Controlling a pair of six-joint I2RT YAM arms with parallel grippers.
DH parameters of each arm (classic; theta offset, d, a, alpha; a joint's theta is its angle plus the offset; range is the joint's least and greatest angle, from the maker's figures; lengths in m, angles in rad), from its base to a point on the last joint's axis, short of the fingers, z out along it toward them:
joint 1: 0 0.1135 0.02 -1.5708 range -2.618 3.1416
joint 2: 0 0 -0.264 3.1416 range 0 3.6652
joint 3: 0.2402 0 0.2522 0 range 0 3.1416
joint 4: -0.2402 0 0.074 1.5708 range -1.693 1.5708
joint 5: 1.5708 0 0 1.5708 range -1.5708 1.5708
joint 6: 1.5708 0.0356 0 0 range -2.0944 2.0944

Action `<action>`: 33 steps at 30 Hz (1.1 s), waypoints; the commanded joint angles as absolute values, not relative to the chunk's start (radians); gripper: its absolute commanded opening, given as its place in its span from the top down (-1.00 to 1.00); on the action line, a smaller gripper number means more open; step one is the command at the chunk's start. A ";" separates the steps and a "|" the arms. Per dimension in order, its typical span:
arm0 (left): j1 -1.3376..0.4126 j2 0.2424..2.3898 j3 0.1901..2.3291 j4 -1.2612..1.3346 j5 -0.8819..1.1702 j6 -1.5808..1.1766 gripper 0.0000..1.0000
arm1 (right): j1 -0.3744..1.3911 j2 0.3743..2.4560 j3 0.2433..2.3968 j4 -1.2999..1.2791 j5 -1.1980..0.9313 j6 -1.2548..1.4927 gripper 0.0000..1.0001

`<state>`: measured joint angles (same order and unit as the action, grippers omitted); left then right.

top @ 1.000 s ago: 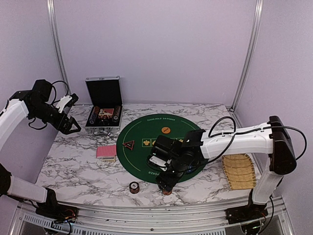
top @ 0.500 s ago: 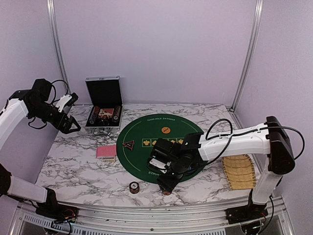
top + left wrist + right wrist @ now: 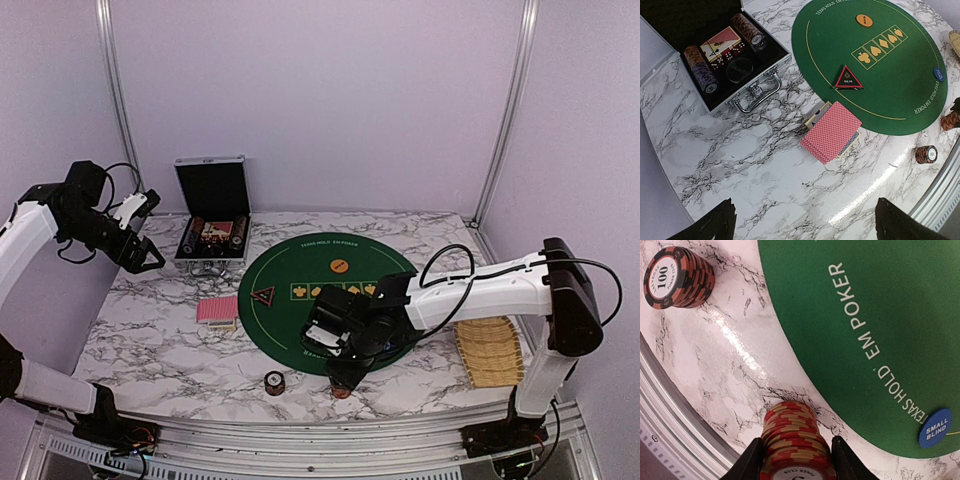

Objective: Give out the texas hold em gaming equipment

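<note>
Marble tabletop (image 3: 160,340): right gripper (image 3: 797,452) pinches red chip stack (image 3: 791,432) (left gripper (image 3: 805,217) gapes wide, empty)

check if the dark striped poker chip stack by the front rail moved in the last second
No. The dark chip stack sits at the same spot, just off the near-left edge of the round green felt mat.
</note>
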<state>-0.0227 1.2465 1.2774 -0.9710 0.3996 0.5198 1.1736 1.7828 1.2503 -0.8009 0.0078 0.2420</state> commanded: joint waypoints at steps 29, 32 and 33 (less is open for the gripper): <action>-0.024 1.223 1.282 -1.006 0.388 0.541 -0.98 | 1.181 1.770 1.292 -0.811 -0.021 0.247 0.22; -0.023 1.222 1.282 -1.006 0.388 0.543 -0.98 | 1.181 1.772 1.284 -0.805 -0.015 0.248 0.17; -0.023 1.222 1.282 -1.006 0.387 0.543 -0.98 | 1.181 1.770 1.283 -0.804 -0.013 0.249 0.16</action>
